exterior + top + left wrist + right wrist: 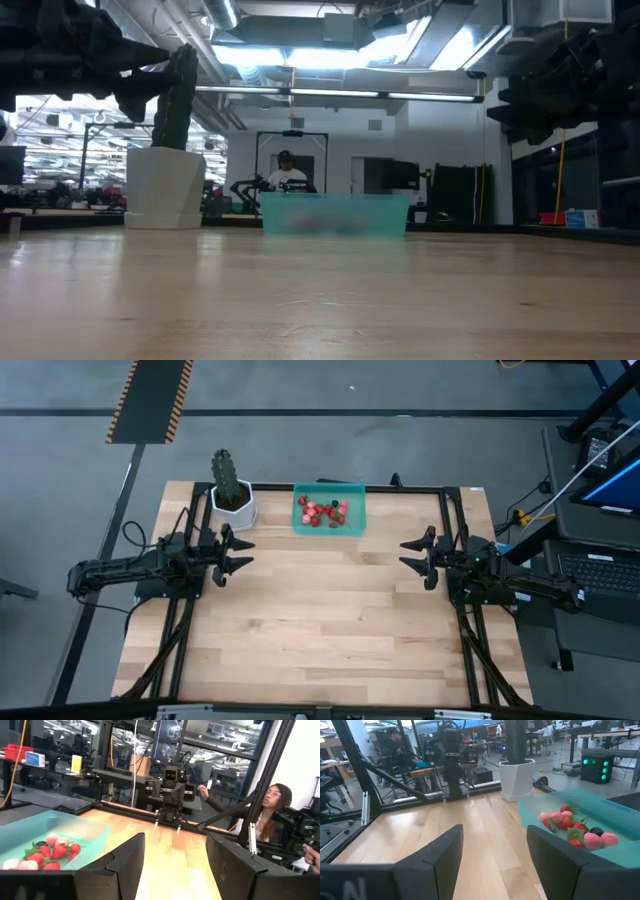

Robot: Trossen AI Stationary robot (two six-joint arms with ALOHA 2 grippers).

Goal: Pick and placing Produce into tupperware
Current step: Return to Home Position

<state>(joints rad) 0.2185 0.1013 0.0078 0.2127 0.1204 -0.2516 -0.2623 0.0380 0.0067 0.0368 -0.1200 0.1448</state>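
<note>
Bright, even overhead light on the table (320, 630), while ceiling lamps (320, 57) glare in the low view

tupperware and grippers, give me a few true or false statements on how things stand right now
1. The produce lies inside the tupperware. True.
2. The left gripper is shut on a berry. False: it is open and empty, at the left side of the table.
3. The cactus stands in a white pot beside the tupperware, on the left arm's side. True.
4. The right gripper hangs over the tupperware. False: it is open at the table's right side, apart from the tupperware.
</note>
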